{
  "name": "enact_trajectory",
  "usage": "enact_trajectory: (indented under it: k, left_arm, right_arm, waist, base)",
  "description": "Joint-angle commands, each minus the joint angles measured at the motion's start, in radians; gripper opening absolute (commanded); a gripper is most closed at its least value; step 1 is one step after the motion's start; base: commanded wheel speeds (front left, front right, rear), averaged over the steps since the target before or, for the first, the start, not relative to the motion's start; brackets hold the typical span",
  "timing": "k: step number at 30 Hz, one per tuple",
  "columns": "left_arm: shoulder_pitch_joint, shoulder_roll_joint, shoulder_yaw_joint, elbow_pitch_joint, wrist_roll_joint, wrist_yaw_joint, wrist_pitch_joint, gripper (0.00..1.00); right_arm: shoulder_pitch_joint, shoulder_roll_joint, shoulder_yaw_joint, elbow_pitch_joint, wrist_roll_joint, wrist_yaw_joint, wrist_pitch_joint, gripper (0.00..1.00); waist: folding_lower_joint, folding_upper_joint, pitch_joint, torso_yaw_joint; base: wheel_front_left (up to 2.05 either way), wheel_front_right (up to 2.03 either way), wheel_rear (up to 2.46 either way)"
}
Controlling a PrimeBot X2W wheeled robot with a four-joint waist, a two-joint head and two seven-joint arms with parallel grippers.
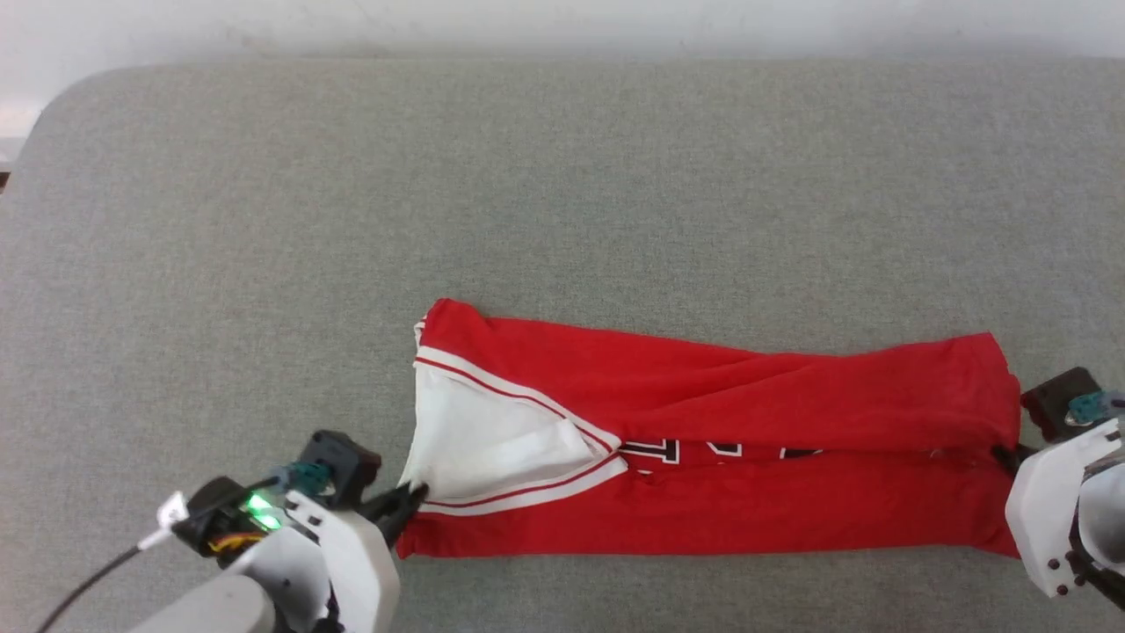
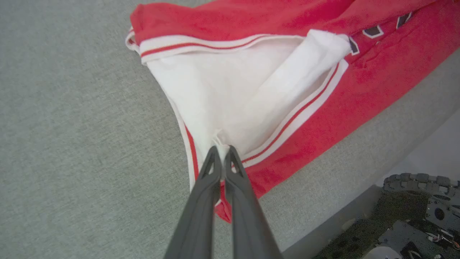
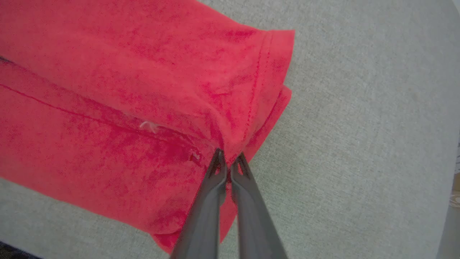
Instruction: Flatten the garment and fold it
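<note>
The garment, a red jersey T-shirt with white sleeves and striped trim, lies as a long band across the near part of the grey surface. Its far long edge is folded toward me, half covering the black-white lettering. My left gripper is shut on the white sleeve fabric at the band's left end. My right gripper is shut on the red hem at the right end. The cloth looks drawn out between the two grips.
The grey fabric-covered surface stretches wide behind and to both sides of the shirt. Its near edge runs just below the garment, with the robot's base beyond it. A rounded corner lies at the far left.
</note>
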Motion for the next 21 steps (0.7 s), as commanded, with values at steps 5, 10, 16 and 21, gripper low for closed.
enact_trajectory:
  k: [5, 10, 16, 21]
  left_arm:
    - [-0.015, -0.049, -0.03, 0.116, 0.015, -0.039, -0.01, 0.0]
    - [-0.033, -0.088, -0.033, 0.196, 0.031, -0.046, -0.055, 1.0]
    - [-0.016, -0.135, 0.015, 0.227, -0.002, -0.018, -0.155, 1.0]
    - [0.023, -0.193, 0.099, 0.188, -0.055, 0.047, -0.285, 1.0]
  right_arm:
    - [0.006, -0.003, 0.013, 0.013, -0.009, -0.001, 0.043, 0.0]
    - [-0.006, 0.019, -0.001, 0.026, 0.01, -0.001, 0.033, 1.0]
    - [-0.006, 0.024, -0.041, -0.005, 0.039, -0.001, -0.007, 1.0]
    - [0.029, 0.068, -0.168, -0.06, 0.096, -0.001, 0.002, 1.0]
  waist:
    - [0.0001, 0.0, 0.021, -0.007]
    - [0.0001, 0.0, 0.015, -0.009]
    - [0.0001, 0.0, -0.038, -0.016]
    - [0.0001, 0.0, -0.075, -0.01]
  base:
    - [0.0, 0.0, 0.0]
    - [0.0, 0.0, 0.0]
    - [0.0, 0.0, 0.0]
    - [0.0, 0.0, 0.0]
